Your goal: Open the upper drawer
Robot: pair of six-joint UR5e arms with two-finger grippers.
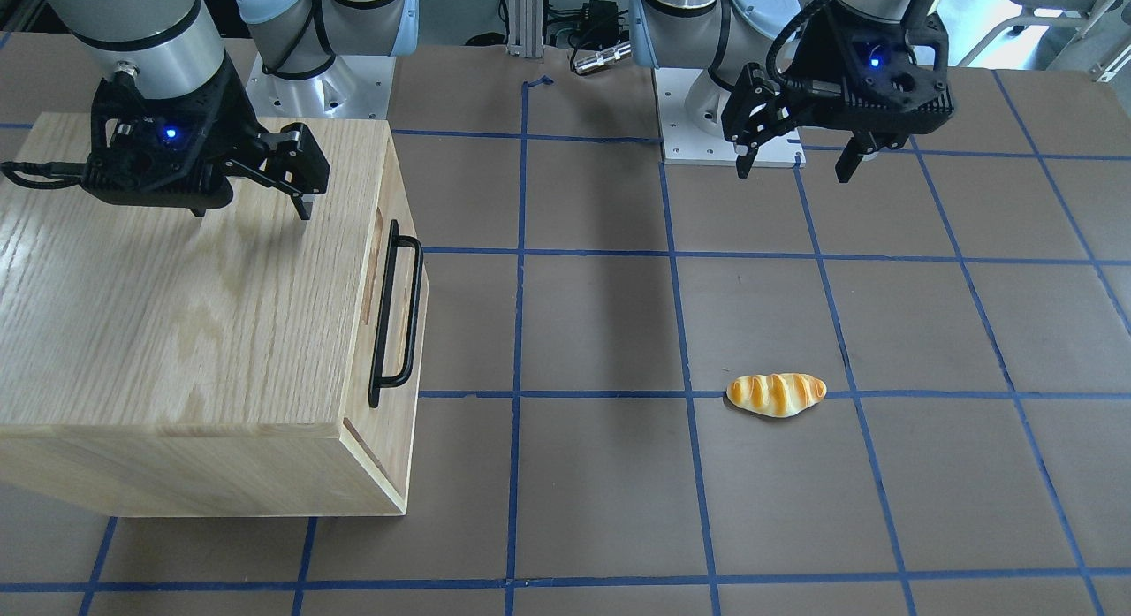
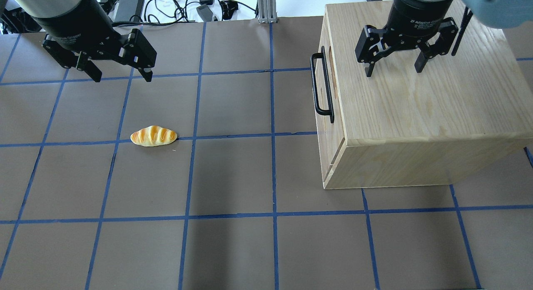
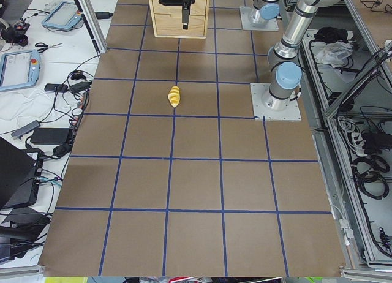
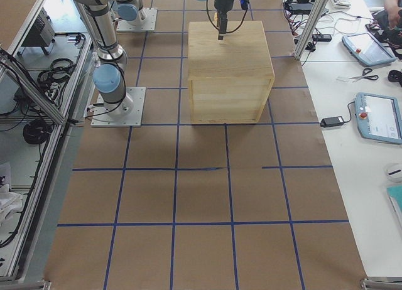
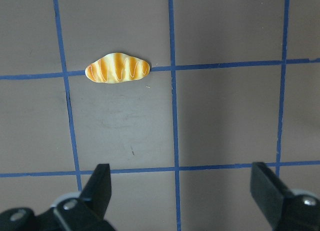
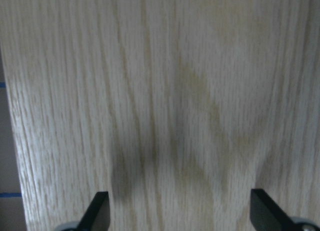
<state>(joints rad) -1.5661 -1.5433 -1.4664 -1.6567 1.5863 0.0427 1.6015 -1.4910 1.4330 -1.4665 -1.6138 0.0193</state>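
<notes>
Tabletop (image 2: 233,173): upper drawer (image 2: 335,94) sits at right end, front facing left end, handle (image 2: 318,84) axis running robot edge to far edge. Right pincer (image 2: 393,71) wide open, empty, over cabinet (image 2: 416,111) top; handle lies leftward and below it. Left pincer (image 2: 122,78) also open, empty, farther off.

oak upper drawer (image 2: 325,90), metal handle (image 2: 317,88)

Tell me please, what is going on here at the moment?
Nothing is being handled yet. The right gripper hovers open over the top of the oak cabinet. The upper drawer is closed and its black handle is untouched. The left gripper hangs open over the table, near a bread roll, and holds nothing.
</notes>
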